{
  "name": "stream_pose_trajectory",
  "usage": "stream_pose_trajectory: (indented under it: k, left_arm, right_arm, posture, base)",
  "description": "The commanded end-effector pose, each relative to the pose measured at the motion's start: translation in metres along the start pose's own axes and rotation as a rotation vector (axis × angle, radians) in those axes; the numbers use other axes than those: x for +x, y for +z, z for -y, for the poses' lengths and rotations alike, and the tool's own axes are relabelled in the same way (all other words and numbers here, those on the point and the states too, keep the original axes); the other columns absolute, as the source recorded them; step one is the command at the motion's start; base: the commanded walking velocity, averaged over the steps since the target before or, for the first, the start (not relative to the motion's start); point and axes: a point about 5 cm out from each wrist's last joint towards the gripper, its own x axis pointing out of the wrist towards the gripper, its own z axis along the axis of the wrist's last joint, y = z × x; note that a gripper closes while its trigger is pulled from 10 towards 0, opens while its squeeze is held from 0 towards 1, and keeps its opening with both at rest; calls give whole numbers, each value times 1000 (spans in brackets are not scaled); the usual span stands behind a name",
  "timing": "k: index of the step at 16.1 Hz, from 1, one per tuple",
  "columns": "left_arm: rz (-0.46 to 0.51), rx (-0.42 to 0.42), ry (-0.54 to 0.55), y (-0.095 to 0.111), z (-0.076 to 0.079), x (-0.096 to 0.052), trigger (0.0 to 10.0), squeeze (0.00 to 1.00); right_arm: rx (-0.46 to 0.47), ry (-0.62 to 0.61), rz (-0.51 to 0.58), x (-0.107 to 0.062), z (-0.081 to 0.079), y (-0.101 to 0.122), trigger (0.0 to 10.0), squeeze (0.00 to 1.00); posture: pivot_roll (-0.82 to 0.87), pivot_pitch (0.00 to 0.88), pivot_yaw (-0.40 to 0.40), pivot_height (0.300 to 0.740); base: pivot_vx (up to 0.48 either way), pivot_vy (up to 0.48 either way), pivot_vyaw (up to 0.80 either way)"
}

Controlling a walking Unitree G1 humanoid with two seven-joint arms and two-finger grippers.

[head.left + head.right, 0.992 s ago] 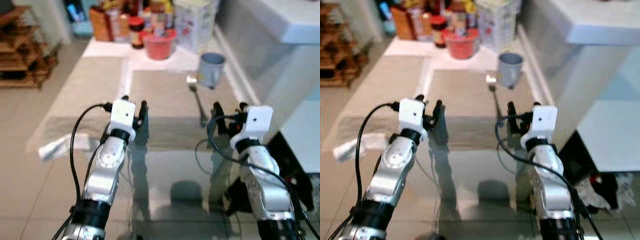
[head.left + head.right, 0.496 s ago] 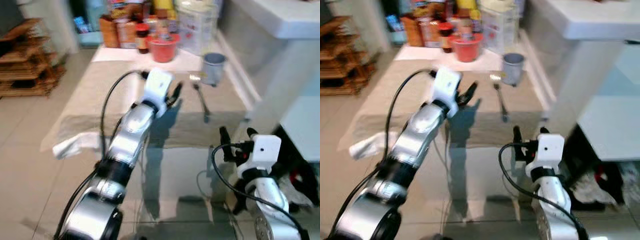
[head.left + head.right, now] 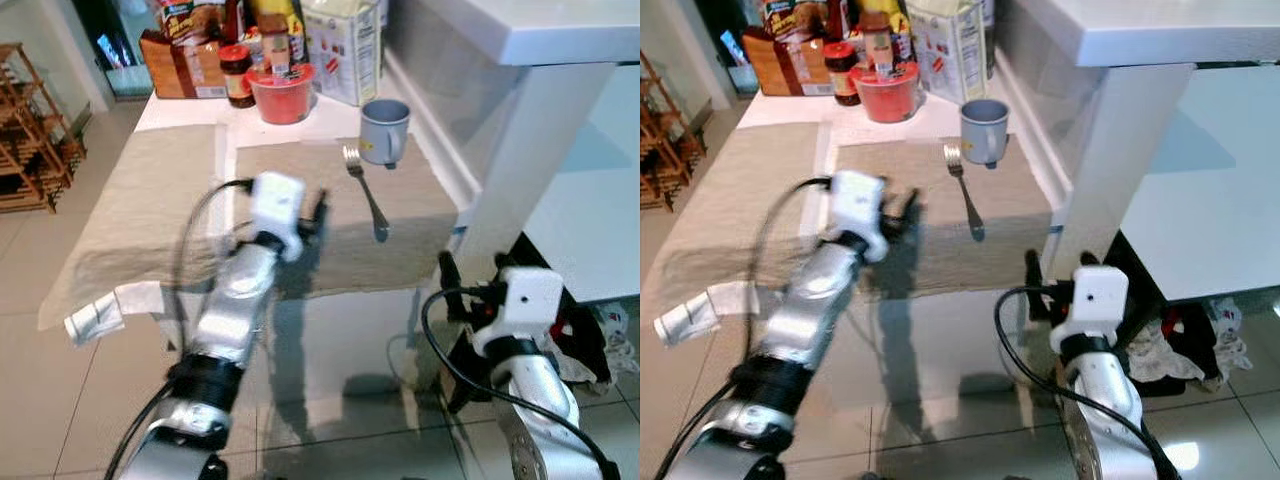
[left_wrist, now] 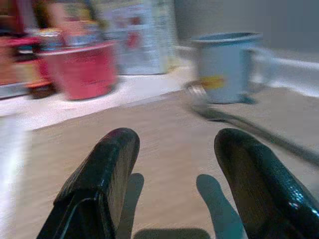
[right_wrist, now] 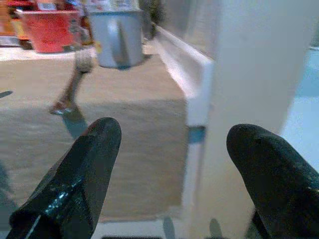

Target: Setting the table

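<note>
A silver fork (image 3: 366,190) lies on the beige placemat (image 3: 400,235) at the table's right side, tines pointing to a blue-grey mug (image 3: 383,131) standing at the mat's far edge. My left gripper (image 3: 316,214) is stretched out low over this mat, left of the fork, open and empty. In the left wrist view its fingers (image 4: 102,179) point at the mug (image 4: 227,67) and the fork's head (image 4: 199,97). My right gripper (image 3: 470,272) is open and empty, about level with the table top, in front of the table's front right corner, facing the mat (image 5: 124,124).
A red bowl (image 3: 281,100), jars and cartons (image 3: 340,45) crowd the table's far end. A second placemat (image 3: 140,215) covers the left half. A white pillar and counter (image 3: 520,140) stand close on the right. A wooden rack (image 3: 30,130) is at far left, cloths (image 3: 600,340) on the floor.
My left arm has reached forward from the table's front edge over the right placemat, then drawn back slightly. My right gripper sank a little and drew back. The camera has shifted.
</note>
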Motion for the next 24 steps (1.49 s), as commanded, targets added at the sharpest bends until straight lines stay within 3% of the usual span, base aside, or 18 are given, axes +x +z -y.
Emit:
stream_pose_trajectory:
  k: [1, 7, 10, 13, 16, 20, 24]
  left_arm:
    - [39, 18, 39, 2, -6, -12, 10000, 0]
    - [62, 63, 2, 4, -1, -36, 10000, 0]
    - [36, 95, -8, 5, -8, -58, 10000, 0]
    - [-39, 154, -90, 6, -24, -106, 10000, 0]
    - [-85, 197, -61, 10, -37, -128, 10000, 0]
    - [-128, 201, -29, 21, -39, -146, 10000, 0]
    - [-149, 194, -19, 24, -40, -149, 10000, 0]
  right_arm:
    - [-1, 29, 47, 10, -2, 12, 10000, 0]
    - [18, 48, 93, 26, -8, 24, 10000, 0]
    - [61, 51, 93, 42, -13, 24, 10000, 0]
    - [86, 52, 74, 70, -13, 18, 10000, 0]
    - [88, 68, 63, 87, -15, 17, 10000, 0]
    - [93, 94, 54, 111, -22, 17, 10000, 0]
    - [92, 20, 19, 122, -15, 10, 10000, 0]
  posture:
    - [-71, 0, 27, 731]
    - [-5, 0, 23, 731]
    - [88, 0, 20, 731]
    - [211, 0, 8, 731]
    - [297, 0, -12, 731]
    - [334, 33, -27, 731]
    - [337, 57, -31, 731]
  base:
    - [0, 0, 0]
    - [0, 0, 0]
    - [0, 0, 0]
    - [0, 0, 0]
    - [0, 0, 0]
    - [0, 0, 0]
    - [0, 0, 0]
